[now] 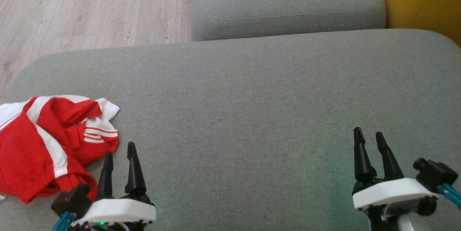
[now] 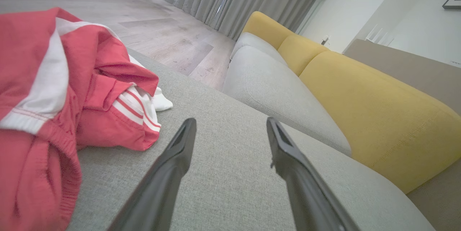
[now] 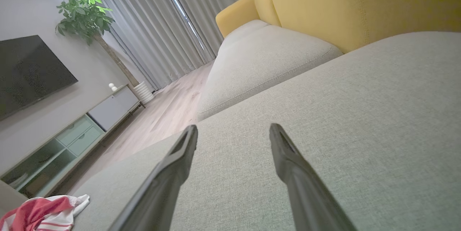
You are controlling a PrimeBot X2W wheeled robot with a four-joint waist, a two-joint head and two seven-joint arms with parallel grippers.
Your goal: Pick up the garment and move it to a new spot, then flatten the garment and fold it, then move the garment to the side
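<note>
While the crumpled garment [image 1: 47, 144] lies just left of the left fingers [image 1: 135, 173], the right fingers [image 1: 361, 157] sit well apart (both pairs spread, empty).

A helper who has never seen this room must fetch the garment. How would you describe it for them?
Find the large grey sofa cushion in front of the yellow backrest. At its left end lies a crumpled garment, beside the left gripper. It is bright red with white stripes and panels, the one coloured thing on the plain grey fabric.
</note>
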